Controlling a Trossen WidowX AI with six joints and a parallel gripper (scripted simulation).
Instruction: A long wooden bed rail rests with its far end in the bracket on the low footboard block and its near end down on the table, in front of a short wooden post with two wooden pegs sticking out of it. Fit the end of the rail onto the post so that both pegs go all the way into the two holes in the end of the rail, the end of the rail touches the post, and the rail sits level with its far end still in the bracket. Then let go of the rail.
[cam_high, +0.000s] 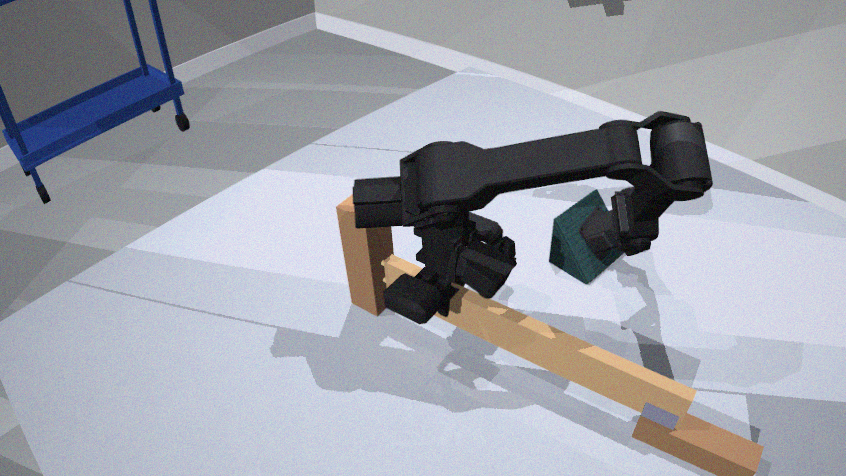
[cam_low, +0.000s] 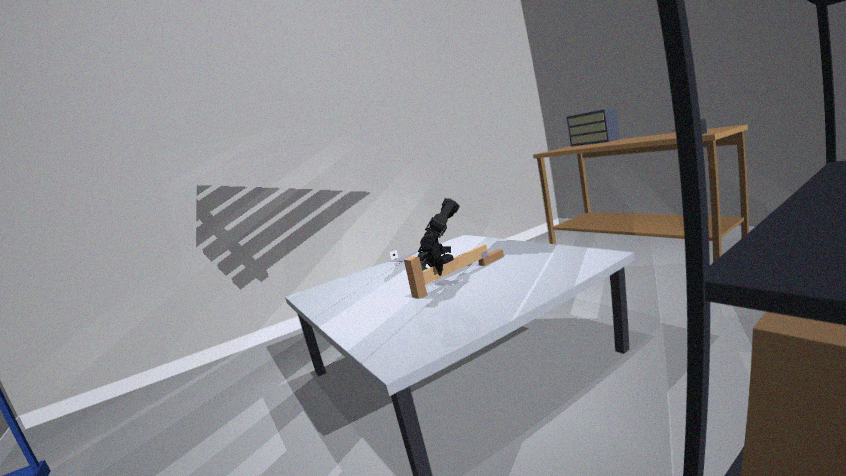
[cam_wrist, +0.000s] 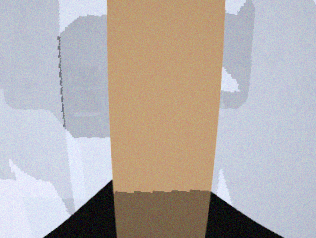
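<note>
A dark green wedge-shaped block (cam_high: 576, 242) stands on the pale worktop (cam_high: 236, 355) behind the rail, close under the arm's base links and well apart from the rail itself. Off the worktop, a blue wheeled cart (cam_high: 88, 112) stands on the floor in the top view, and the exterior view shows a wooden shelf table (cam_low: 644, 177) with a small drawer box (cam_low: 588, 127) on it. The arm's forearm crosses over the top of the post (cam_high: 366, 260), hiding part of it from above.

The bed rail (cam_high: 562, 349) is one long wooden beam; its long axis runs from the post diagonally to the low footboard block (cam_high: 704, 446), where its far end sits at a small grey bracket (cam_high: 660, 416). Its near end reaches the post's face, raised off the worktop; a small peg still shows in the top view, and the joint is partly hidden behind the gripper.

The gripper (cam_high: 440, 293) is clamped on the rail just beside the post. In the wrist view the rail (cam_wrist: 166, 94) runs straight away from the camera.

Counted: one rail, one post, one footboard block, one bracket, one wedge.
</note>
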